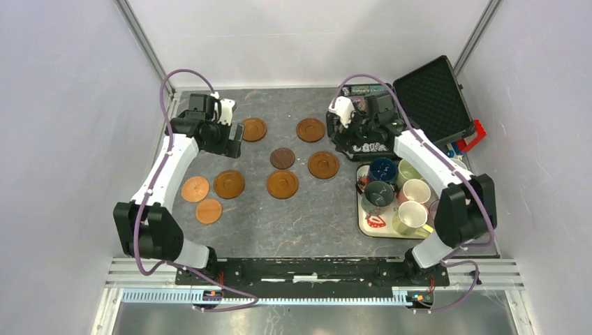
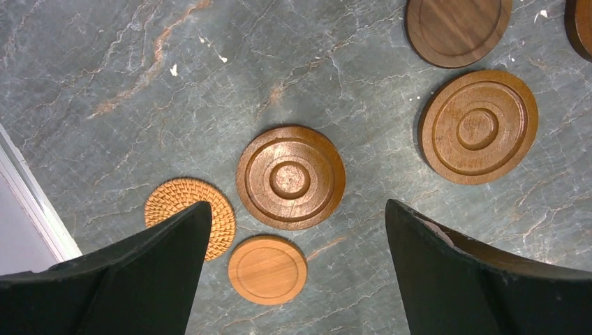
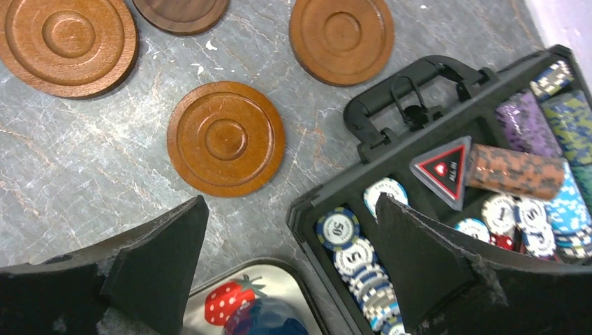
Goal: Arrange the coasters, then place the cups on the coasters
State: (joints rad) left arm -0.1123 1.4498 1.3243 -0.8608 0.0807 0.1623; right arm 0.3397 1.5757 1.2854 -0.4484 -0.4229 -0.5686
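Observation:
Several round wooden coasters lie spread over the table's middle, among them a dark one (image 1: 283, 158) and ringed ones (image 1: 323, 165) (image 1: 229, 184). My left gripper (image 1: 232, 144) hangs open and empty above a ringed coaster (image 2: 290, 177), with a woven coaster (image 2: 190, 213) and a small plain coaster (image 2: 267, 269) near its fingers. My right gripper (image 1: 351, 135) is open and empty too, above the table beside a ringed coaster (image 3: 225, 137). The cups stand together on the tray (image 1: 370, 227) at the right: dark blue (image 1: 382, 169), pink (image 1: 415, 190), grey-green (image 1: 378, 195).
An open black case (image 1: 429, 98) of poker chips (image 3: 356, 255) sits at the back right, right beside my right gripper's fingers. The strawberry-print tray's corner (image 3: 230, 296) lies just below that gripper. White walls close in both sides.

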